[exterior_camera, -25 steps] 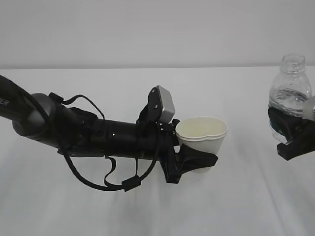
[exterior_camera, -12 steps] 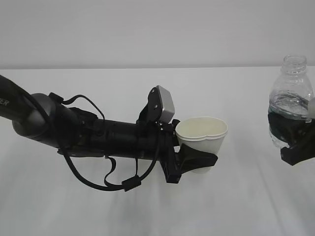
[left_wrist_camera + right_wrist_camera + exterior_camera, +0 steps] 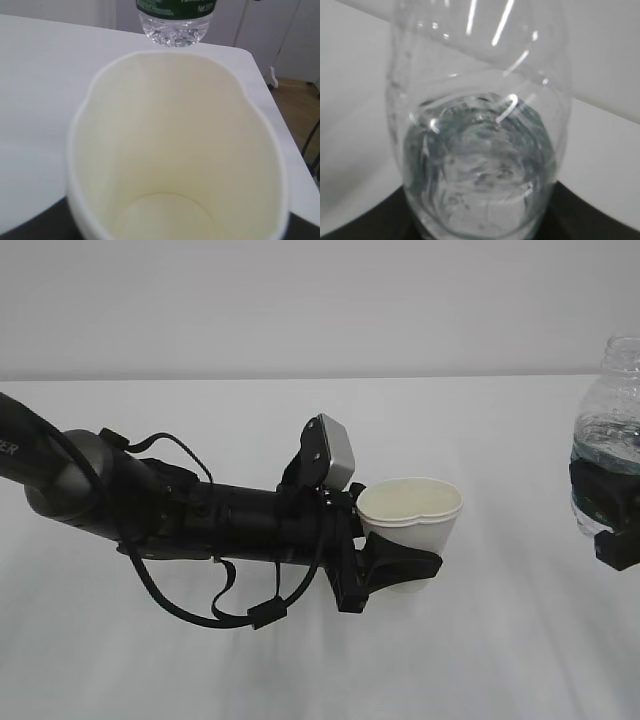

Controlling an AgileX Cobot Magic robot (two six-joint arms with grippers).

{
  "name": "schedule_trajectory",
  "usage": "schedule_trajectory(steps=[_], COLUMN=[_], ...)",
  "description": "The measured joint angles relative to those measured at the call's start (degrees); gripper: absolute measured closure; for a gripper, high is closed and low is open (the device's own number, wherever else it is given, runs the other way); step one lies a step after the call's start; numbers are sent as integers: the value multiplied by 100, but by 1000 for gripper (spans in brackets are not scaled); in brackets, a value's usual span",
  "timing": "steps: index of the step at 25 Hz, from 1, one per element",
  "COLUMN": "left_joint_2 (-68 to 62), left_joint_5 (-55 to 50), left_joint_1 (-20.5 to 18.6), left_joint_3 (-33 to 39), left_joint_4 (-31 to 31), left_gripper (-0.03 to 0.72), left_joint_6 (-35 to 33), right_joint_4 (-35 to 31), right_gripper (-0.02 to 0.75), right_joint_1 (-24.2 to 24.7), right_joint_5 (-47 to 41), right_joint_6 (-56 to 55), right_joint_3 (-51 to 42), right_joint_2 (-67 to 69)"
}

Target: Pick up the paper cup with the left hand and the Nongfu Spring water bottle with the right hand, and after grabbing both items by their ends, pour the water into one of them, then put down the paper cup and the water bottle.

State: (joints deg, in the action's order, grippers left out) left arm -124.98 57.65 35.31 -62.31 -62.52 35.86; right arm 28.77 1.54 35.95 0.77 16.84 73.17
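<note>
Left hand (image 3: pixel 400 565): clamped around the lower wall of the paper cup (image 3: pixel 410 530), rim squeezed out of round, cup upright near the middle of the white table (image 3: pixel 300 670).
Right hand (image 3: pixel 610 515): closed on the label band of the Nongfu Spring water bottle (image 3: pixel 607 430), held upright at the far right edge, well apart from the cup.
Water (image 3: pixel 480 165): low in the bottle, roughly level with the grip.
Step in hand: likely moving bottle away from cup before pouring.
Doing it well: carry the neck over the cup mouth first, then tilt slowly; keep the cup level; squeeze no harder, since the thin wall already buckles.
Exterior view only: both arms, the gap between cup and bottle.
Left wrist view only: cup (image 3: pixel 175 150) interior, dry and empty; bottle base (image 3: pixel 175 22) clear of the table beyond.
Right wrist view only: ribbed bottle (image 3: pixel 480 125) close up, water inside; cup unseen.
</note>
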Motion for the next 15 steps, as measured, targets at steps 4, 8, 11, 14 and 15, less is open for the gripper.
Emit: schedule_trajectory(steps=[4,8,11,14,15], left_joint_2=[0,0,0,0,0], left_joint_5=[0,0,-12,-109,-136], left_joint_1=[0,23,118,217,240], left_joint_3=[0,0,0,0,0], left_joint_4=[0,0,0,0,0], left_gripper=[288,288,288,288,288], left_joint_6=[0,10,10,10,10], right_joint_4=[163,276,346,346,346], right_gripper=[384,384,384,384,384], right_joint_1=[0,0,0,0,0], right_joint_5=[-320,-435,-534,-598,-612], right_joint_6=[-175,-227,-240,-190,-137], right_joint_3=[-9,-9,-9,-13,-13], right_joint_2=[-260,-384,-420,-430,-433])
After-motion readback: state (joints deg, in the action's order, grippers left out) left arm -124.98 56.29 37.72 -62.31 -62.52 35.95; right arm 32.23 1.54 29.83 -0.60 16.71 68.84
